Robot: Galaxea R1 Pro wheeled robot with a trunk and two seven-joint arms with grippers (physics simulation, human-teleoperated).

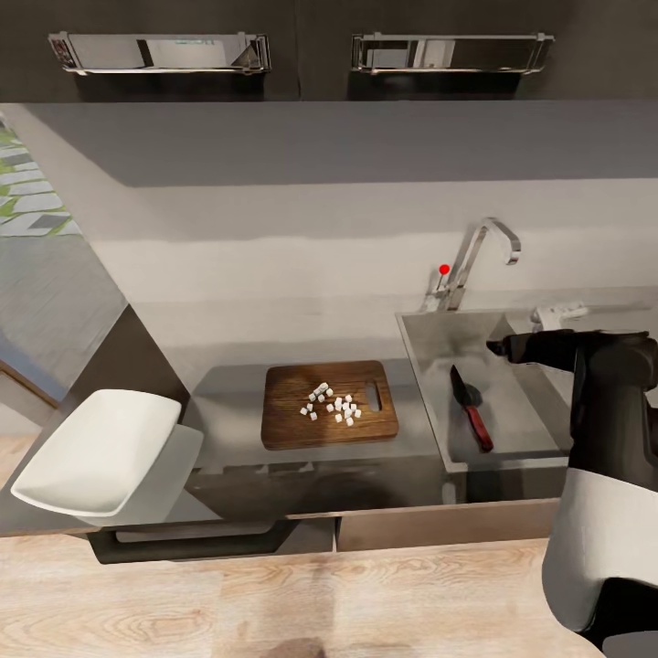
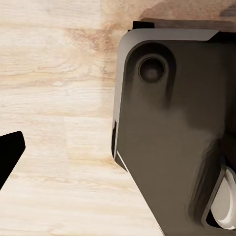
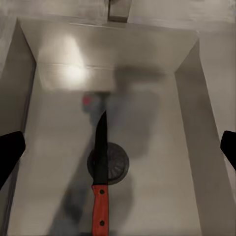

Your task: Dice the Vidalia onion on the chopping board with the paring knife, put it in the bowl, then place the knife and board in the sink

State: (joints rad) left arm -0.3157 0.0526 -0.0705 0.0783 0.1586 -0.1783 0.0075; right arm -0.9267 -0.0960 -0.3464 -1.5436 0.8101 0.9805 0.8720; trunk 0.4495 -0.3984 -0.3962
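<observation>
Paring knife [image 3: 101, 182] already in sink [image 1: 429, 352]; your right hand [image 3: 118, 147] spread wide, empty. Diced onion [image 1: 334, 405] on chopping board [image 1: 283, 429], bowl [image 1: 91, 452] empty. Left hand: can't tell.

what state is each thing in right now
paring knife: lying flat in the sink, over the drain
chopping board: on the countertop, diced onion on it
bowl: empty, upright
right gripper: open above the knife

wall [image 1: 302, 228]: pale grey | upper cabinets [image 1: 302, 46]: glossy black, chrome handles | floor [image 1: 274, 603]: light wood planks
</observation>
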